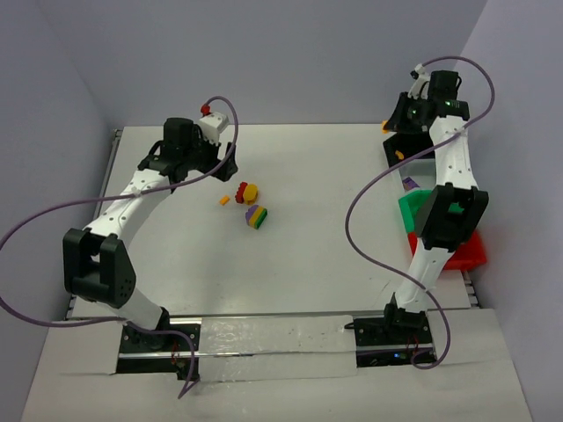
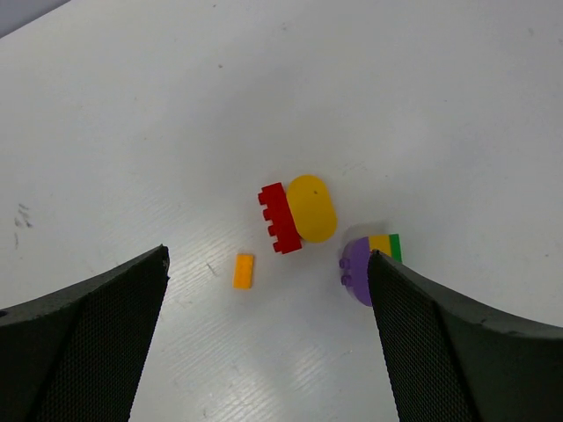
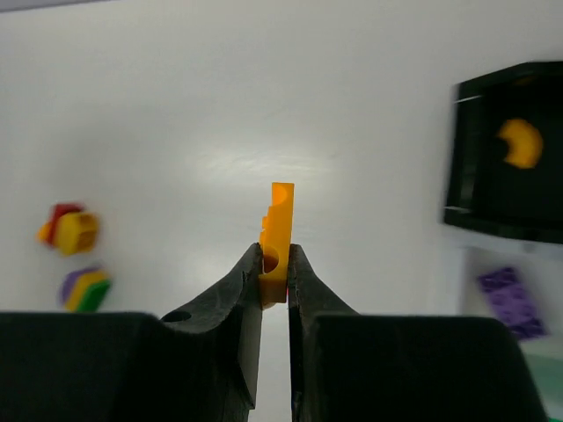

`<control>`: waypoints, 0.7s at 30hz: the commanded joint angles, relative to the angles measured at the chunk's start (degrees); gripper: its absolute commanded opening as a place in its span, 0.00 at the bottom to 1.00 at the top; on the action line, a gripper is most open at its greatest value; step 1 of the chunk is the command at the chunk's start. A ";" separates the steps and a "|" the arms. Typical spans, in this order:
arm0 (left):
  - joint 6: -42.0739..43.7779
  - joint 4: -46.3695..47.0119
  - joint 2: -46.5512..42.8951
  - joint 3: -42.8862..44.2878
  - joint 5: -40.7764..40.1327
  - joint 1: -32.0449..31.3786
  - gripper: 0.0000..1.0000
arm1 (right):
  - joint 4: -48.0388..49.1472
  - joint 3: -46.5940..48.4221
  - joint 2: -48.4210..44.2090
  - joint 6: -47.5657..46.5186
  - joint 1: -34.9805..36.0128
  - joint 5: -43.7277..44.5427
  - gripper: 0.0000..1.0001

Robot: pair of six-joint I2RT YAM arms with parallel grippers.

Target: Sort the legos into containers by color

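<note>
My right gripper (image 3: 274,255) is shut on a flat orange-yellow lego piece (image 3: 280,233) and holds it in the air next to the black bin (image 3: 475,180), which holds another orange piece (image 3: 519,143). In the top view this gripper (image 1: 391,125) is at the far right by the black bin (image 1: 413,145). My left gripper (image 2: 268,262) is open and empty above the table. Ahead of it lie a red brick (image 2: 280,218), a yellow oval piece (image 2: 312,207), a small orange brick (image 2: 244,270) and the purple-yellow-green block (image 2: 365,262), whose edge is behind my right finger.
The white bin (image 1: 412,185) holds a purple brick (image 3: 508,294). The green bin (image 1: 418,207) and red bin (image 1: 473,252) follow it toward the near right, partly behind the right arm. The loose legos (image 1: 249,192) sit mid-table beside the left gripper (image 1: 220,165).
</note>
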 commanded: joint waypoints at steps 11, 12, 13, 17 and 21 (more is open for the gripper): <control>-3.48 2.33 3.30 0.81 -7.10 2.06 0.99 | 9.95 16.49 15.72 -9.28 0.49 35.01 0.00; -3.63 2.03 3.62 1.11 -7.09 2.45 0.99 | 10.44 16.82 16.89 -9.77 0.49 35.74 0.01; -3.88 1.96 3.81 1.15 -7.09 2.72 0.99 | 10.54 16.84 16.99 -9.82 0.49 35.80 0.01; -4.19 0.39 5.32 2.15 -6.64 4.08 0.99 | 14.91 14.03 19.13 -10.83 0.33 37.07 0.04; -4.06 -0.37 6.69 2.30 -7.13 4.78 0.99 | 15.21 14.75 22.03 -10.33 -0.28 36.53 0.09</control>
